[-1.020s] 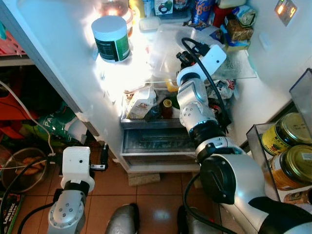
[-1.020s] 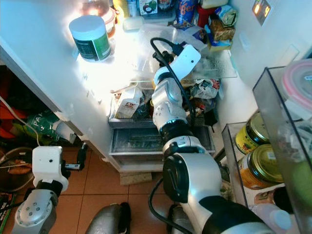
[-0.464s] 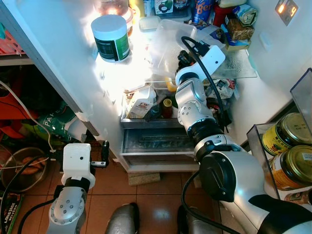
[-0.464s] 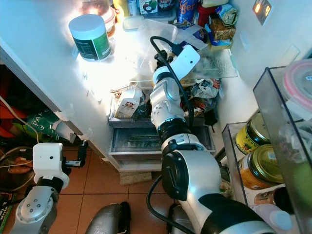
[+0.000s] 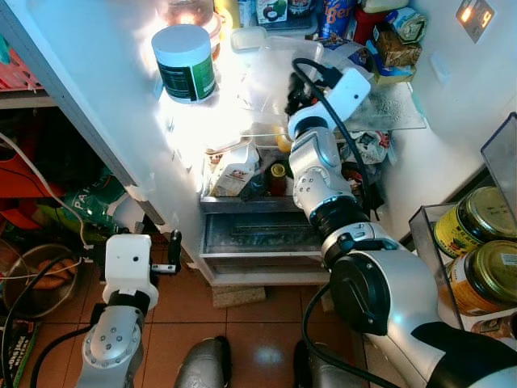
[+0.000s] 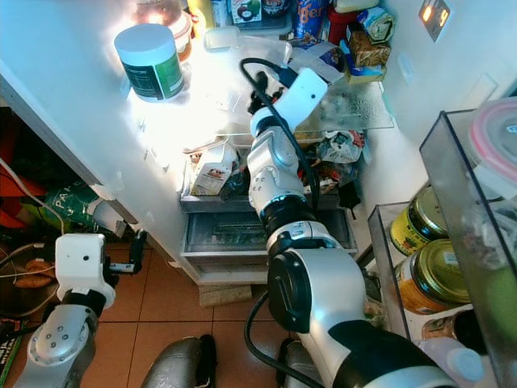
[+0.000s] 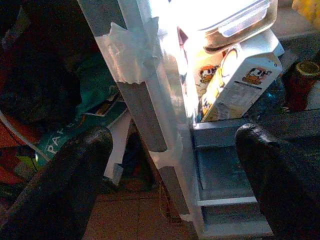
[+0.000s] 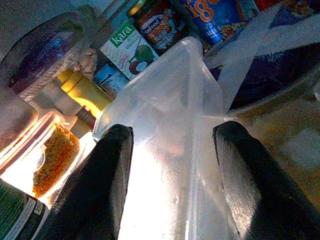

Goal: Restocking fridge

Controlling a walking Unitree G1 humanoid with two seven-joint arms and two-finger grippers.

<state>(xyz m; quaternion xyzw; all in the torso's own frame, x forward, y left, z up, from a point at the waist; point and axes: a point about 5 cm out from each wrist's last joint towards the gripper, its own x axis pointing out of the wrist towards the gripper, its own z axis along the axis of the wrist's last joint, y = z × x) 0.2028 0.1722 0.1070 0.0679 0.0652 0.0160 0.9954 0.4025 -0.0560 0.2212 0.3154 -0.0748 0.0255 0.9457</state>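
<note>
While the fridge (image 5: 105, 89) stands open:
Right gripper (image 8: 172, 165): fingers spread wide around clear plastic container (image 8: 172, 107) on fridge shelf.
Left gripper (image 7: 172, 165): wide, empty, low beside fridge.

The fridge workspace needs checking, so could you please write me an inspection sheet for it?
Surface: glass shelf inside the open fridge, brightly lit.
Job's things: clear plastic container on the shelf, between the right end effector fingers, which stand open either side of it.
Clutter: green-labelled tub, jars and cartons behind; milk carton in the drawer below.
Grippers: left end effector open, low by the fridge's edge, holding nothing.
Cables: black cable looped over the right wrist.
Surroundings: tiled floor; yellow-lidded jars in the door bin.
</note>
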